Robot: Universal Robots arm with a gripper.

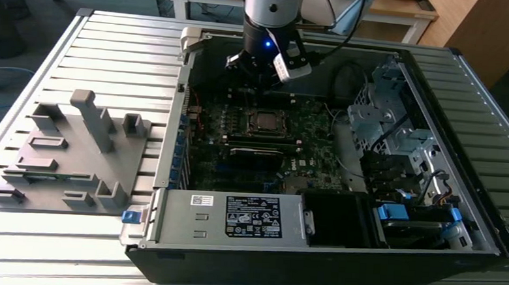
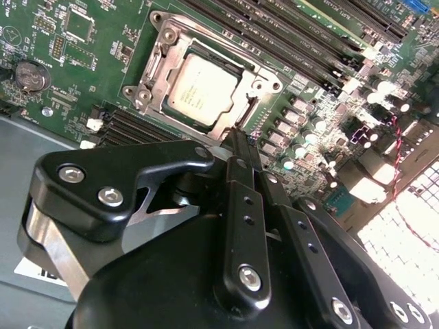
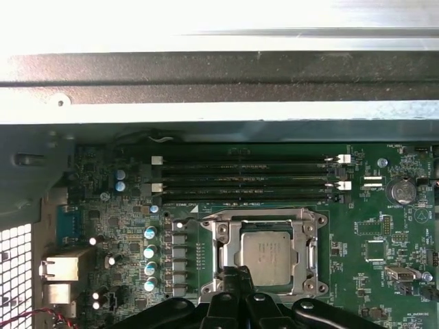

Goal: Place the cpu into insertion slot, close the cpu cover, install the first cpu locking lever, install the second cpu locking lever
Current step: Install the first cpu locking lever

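The cpu (image 2: 202, 89) lies flat in the insertion slot (image 2: 241, 103) of the green motherboard, its silvery top facing up; it also appears as the cpu (image 3: 267, 250) and the cpu (image 1: 265, 121). The cpu cover (image 2: 152, 79), a silvery frame, lies down around the chip, also seen as the cpu cover (image 3: 223, 240). My gripper (image 2: 240, 140) is shut with nothing between its fingers. Its tips hover just at one edge of the socket, as the gripper (image 3: 236, 274) shows. In the exterior view the gripper (image 1: 256, 74) hangs above the board, just behind the socket.
Long black memory slots (image 3: 243, 179) run beside the socket. The open computer case has a metal wall (image 3: 219, 82) close behind, a power supply (image 1: 233, 216) in front and a drive cage (image 1: 386, 117) on the exterior view's right. A grey fixture (image 1: 71, 152) stands on the table at left.
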